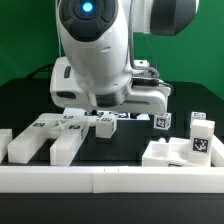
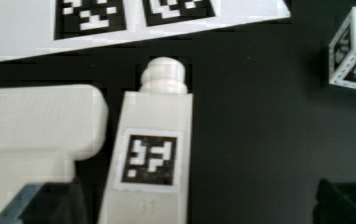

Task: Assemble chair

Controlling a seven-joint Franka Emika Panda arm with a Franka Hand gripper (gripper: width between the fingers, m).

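Note:
In the wrist view a long white chair bar [image 2: 154, 135] with a rounded peg at one end and a square tag lies on the black table. My gripper [image 2: 196, 202] is open just above it. Its dark fingertips [image 2: 47, 200] stand wide apart, with the bar's tagged end between them, closer to one finger. A thicker white chair piece [image 2: 42, 125] lies beside the bar. A small tagged block [image 2: 353, 55] lies apart on the other side. In the exterior view my gripper [image 1: 100, 108] hangs low over the small pieces [image 1: 105, 125] at mid-table; the fingers are hidden there.
The marker board [image 2: 130, 25] lies just beyond the bar's peg. The exterior view shows wide white chair pieces [image 1: 35, 138] at its left, a tagged cube [image 1: 160, 122], a block [image 1: 200, 126], a stepped piece [image 1: 185, 152] at its right, and the low white border rail [image 1: 110, 178] in front.

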